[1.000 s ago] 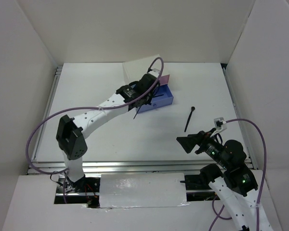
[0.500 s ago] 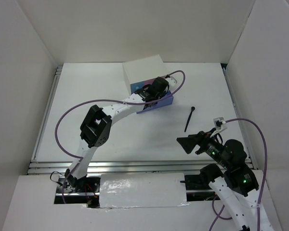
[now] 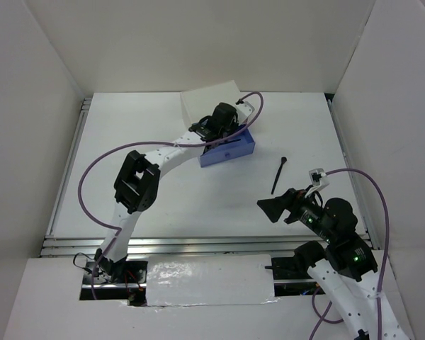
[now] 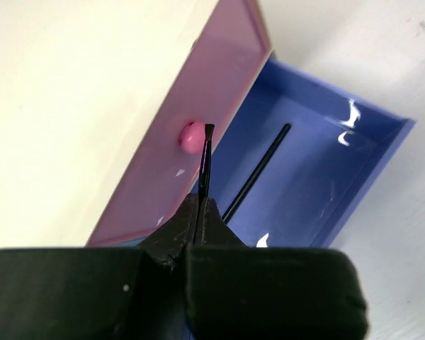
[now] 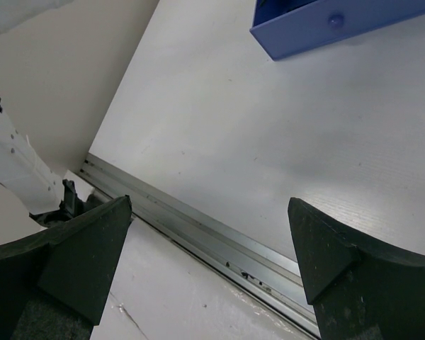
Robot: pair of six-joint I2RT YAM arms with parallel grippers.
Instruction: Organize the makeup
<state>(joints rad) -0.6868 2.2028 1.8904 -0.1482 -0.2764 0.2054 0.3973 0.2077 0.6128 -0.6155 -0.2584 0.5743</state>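
Two states: clamps thin black brush (image 4: pixel 205 159) in left gripper (image 4: pixel 200 205), blue drawer (image 4: pixel 372 173) just ahead below; holds right gripper (image 5: pixel 209 212) spread wide, empty.

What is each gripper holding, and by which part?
The left gripper is shut on a thin black brush, pinched on its shaft, flat tip sticking out. The right gripper is open and empty.

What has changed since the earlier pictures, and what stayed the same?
The left arm swung its elbow inward and turned its wrist. The left gripper, shut on a thin black makeup stick, now holds it over the open blue plastic drawer. Nothing was let go. The right gripper, open, and the black stick on the white table stayed put.
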